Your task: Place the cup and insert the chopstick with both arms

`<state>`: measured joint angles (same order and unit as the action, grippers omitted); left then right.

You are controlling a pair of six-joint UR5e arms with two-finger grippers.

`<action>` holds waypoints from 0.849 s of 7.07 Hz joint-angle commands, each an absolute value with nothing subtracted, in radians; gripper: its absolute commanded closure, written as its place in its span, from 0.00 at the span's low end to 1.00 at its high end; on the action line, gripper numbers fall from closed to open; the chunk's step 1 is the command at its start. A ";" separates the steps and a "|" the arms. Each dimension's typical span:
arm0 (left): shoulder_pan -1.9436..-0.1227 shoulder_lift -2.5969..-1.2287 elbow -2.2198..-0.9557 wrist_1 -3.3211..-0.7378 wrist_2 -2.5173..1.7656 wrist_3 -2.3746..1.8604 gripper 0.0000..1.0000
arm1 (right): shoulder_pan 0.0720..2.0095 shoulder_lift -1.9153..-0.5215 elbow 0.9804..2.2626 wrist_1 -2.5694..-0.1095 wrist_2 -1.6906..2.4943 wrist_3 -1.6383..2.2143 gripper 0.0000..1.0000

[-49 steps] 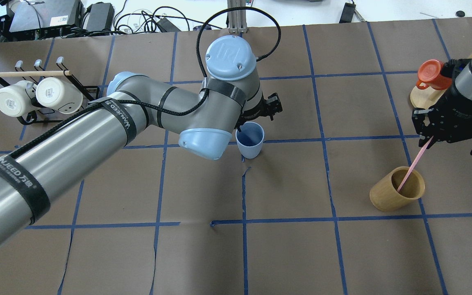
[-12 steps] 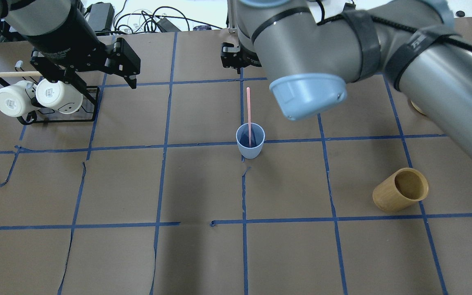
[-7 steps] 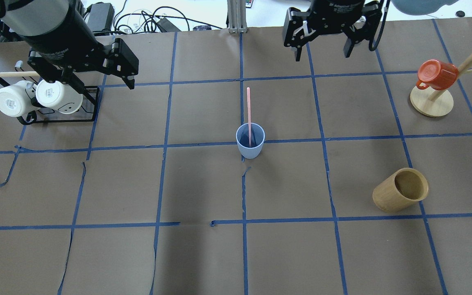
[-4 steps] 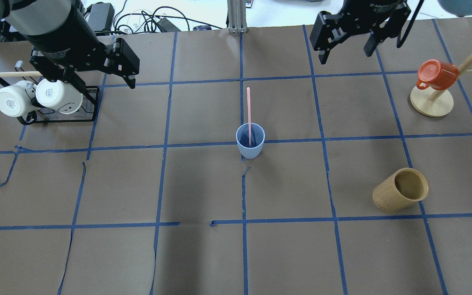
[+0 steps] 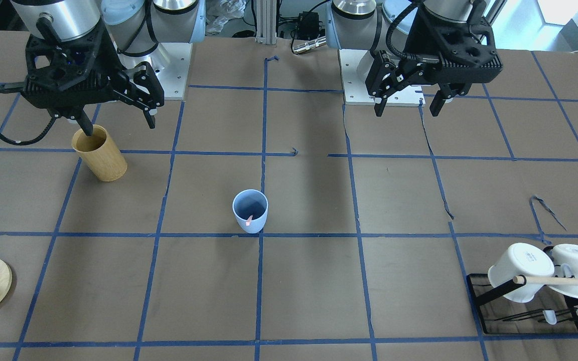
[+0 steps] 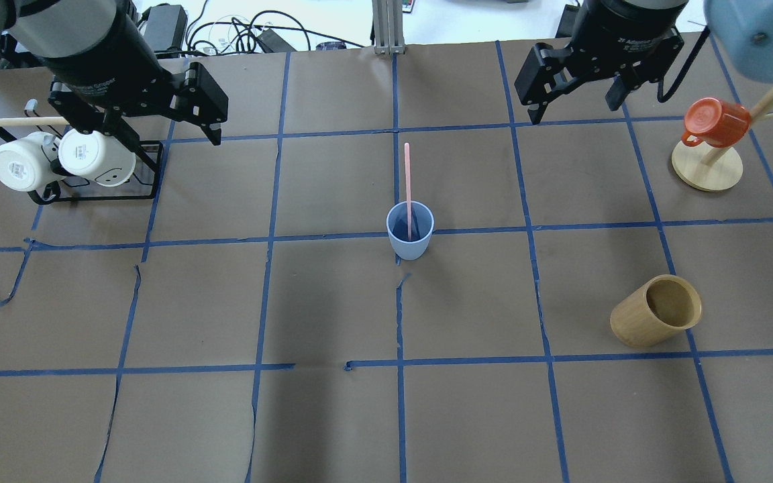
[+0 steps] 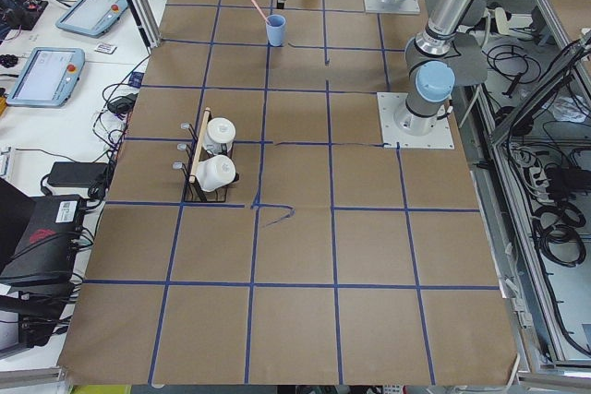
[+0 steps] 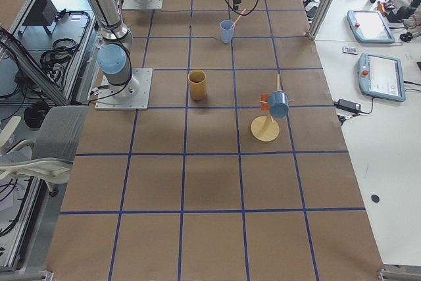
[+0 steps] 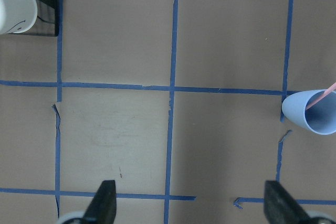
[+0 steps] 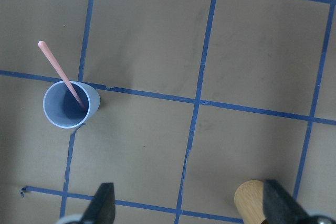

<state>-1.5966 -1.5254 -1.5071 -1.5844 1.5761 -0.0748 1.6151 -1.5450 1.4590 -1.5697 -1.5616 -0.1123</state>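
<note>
The pale blue cup [image 6: 410, 236] stands upright near the table's middle, also in the front view [image 5: 250, 210] and both wrist views [image 9: 312, 119] [image 10: 68, 106]. The pink chopstick [image 6: 407, 178] stands inside it, leaning on the rim [image 10: 60, 72]. My left gripper [image 6: 168, 141] [image 5: 407, 110] is open and empty, raised near the mug rack, far left of the cup. My right gripper [image 6: 571, 111] is open and empty, raised at the back right, away from the cup [image 5: 118, 125].
A tan wooden holder [image 6: 655, 312] stands at the front right. A black rack [image 6: 98, 194] with two white mugs and a wooden rod is at the back left. A wooden mug tree [image 6: 707, 168] with an orange mug is at the far right.
Earlier my left gripper was open near the cup and my right held the chopstick in the wooden holder. Now the chopstick rests in the cup, and my right gripper has drawn back.
</note>
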 commanded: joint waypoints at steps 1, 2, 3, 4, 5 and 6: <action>-1.598 -1.526 -1.506 -1.585 1.578 -0.080 0.00 | 1.614 -1.588 1.468 -1.533 -1.601 -0.078 0.00; -1.598 -1.526 -1.506 -1.585 1.578 -0.080 0.00 | 1.615 -1.588 1.468 -1.526 -1.601 -0.021 0.02; -1.598 -1.526 -1.506 -1.585 1.578 -0.080 0.00 | 1.615 -1.588 1.468 -1.526 -1.601 0.013 0.03; -1.598 -1.526 -1.506 -1.585 1.578 -0.080 0.00 | 1.615 -1.586 1.470 -1.528 -1.598 0.014 0.02; -1.597 -1.526 -1.506 -1.585 1.578 -0.080 0.00 | 1.614 -1.588 1.470 -1.520 -1.600 0.011 0.00; -1.598 -1.526 -1.506 -1.585 1.578 -0.080 0.00 | 1.614 -1.588 1.470 -1.522 -1.601 0.011 0.00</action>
